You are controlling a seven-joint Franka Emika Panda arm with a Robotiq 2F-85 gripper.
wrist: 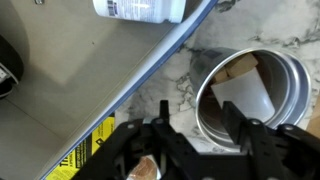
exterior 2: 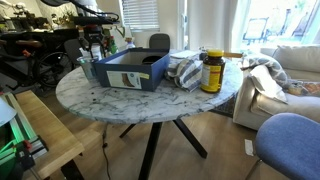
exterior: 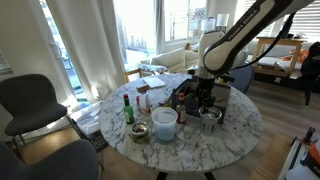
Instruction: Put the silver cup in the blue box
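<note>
The silver cup (wrist: 288, 84) stands upright on the marble table just beside the blue box, filling the right of the wrist view; white and tan shapes show inside it. In an exterior view the silver cup (exterior: 210, 116) sits below the gripper (exterior: 205, 100). The gripper (wrist: 197, 118) is open, one finger outside the cup's near rim and one over its mouth. The blue box (wrist: 158, 62) shows its blue wall and grey floor at the left of the wrist view. It is the large box (exterior 2: 125, 70) on the table in an exterior view. The cup is visible there.
A white bottle (wrist: 140, 8) lies inside the box. On the table stand a white tub (exterior: 164, 122), a low dish (exterior: 139, 132), a green bottle (exterior: 128, 110) and a yellow jar (exterior 2: 211, 70). Chairs surround the round table (exterior: 235, 135).
</note>
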